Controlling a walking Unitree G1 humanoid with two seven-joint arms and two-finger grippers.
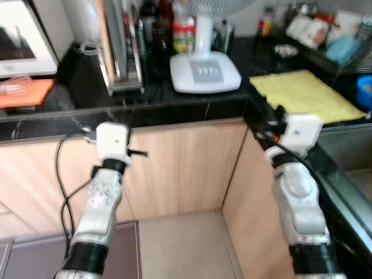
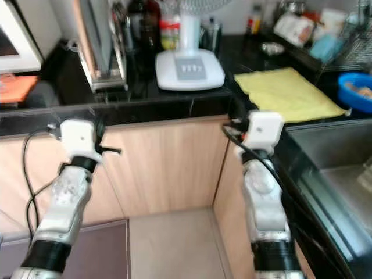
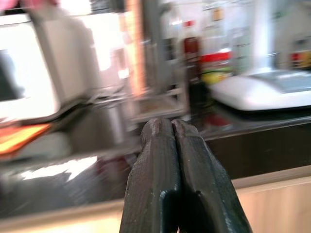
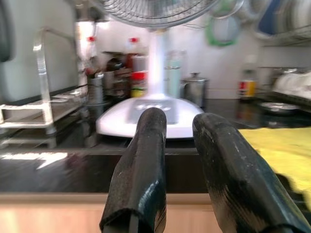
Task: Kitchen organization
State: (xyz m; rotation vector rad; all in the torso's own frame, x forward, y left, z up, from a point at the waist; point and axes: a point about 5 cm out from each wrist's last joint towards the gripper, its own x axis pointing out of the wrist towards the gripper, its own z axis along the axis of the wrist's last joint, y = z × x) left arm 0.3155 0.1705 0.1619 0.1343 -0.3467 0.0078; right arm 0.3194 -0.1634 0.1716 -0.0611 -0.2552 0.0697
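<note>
I have both arms raised in front of the black corner surface [image 1: 192,104], short of its edge. My left gripper [image 3: 170,127] has its fingers pressed together, holding nothing; my right gripper [image 4: 181,121] has its fingers spread a little, also holding nothing. Ahead on the surface stands a white fan base [image 1: 204,71], with a yellow cloth [image 1: 303,93] lying flat just right of it (bottles and jars crowd behind).

No text, label or number is sharp enough to be read anywhere.
</note>
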